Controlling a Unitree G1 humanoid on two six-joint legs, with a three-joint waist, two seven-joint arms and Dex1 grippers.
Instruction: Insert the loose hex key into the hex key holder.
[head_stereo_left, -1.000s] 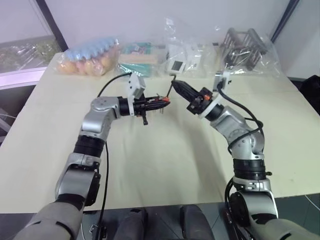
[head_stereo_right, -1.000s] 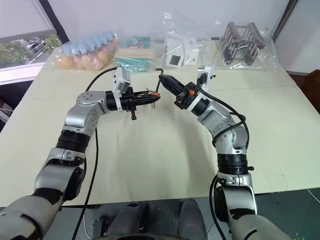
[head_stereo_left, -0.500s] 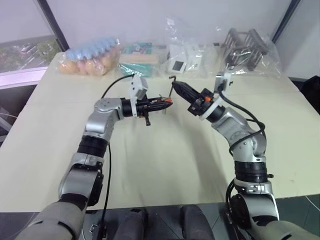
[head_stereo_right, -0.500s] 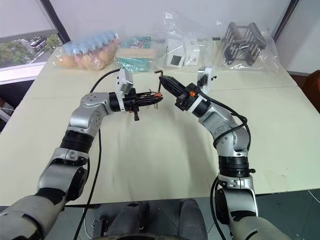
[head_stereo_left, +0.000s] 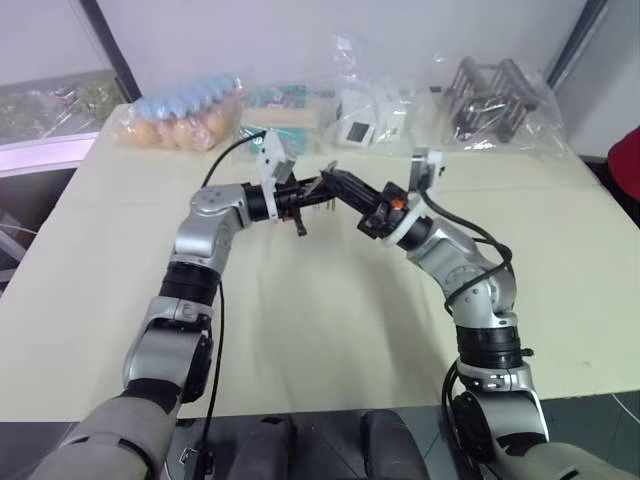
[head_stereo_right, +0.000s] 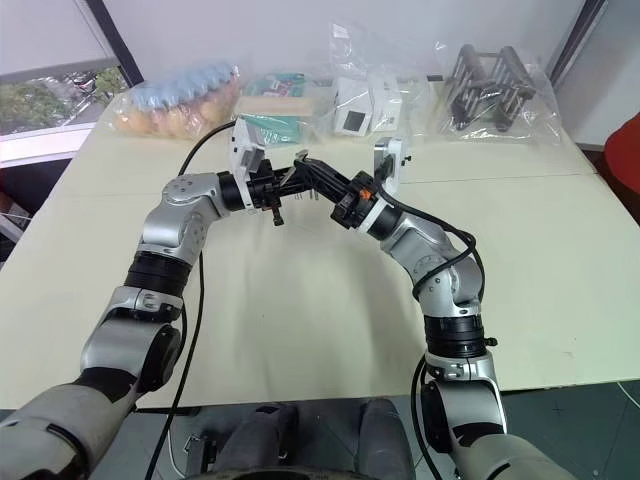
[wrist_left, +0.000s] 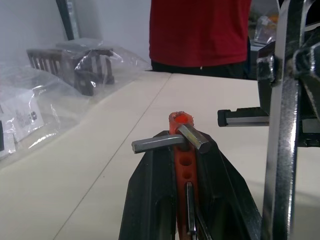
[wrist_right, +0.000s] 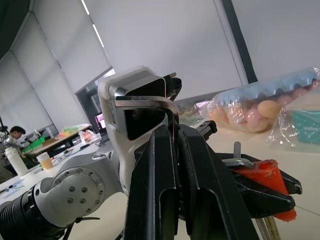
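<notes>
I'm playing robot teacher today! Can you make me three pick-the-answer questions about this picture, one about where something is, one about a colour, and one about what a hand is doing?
1. Where is the bag of eggs?
A. At the table's far edge, on the robot's left
B. Right under the two hands
C. On the floor

2. What colour is the hex key holder?
A. Blue
B. Red-orange
C. Green

3. What is the right hand doing?
A. Hanging open
B. Gripping a cup
C. Shut on the loose hex key

Answers:
1 A: the bag of eggs lies at the far left of the table.
2 B: the hex key holder shows red-orange between the left hand's fingers.
3 C: the right hand pinches the loose hex key.
</notes>
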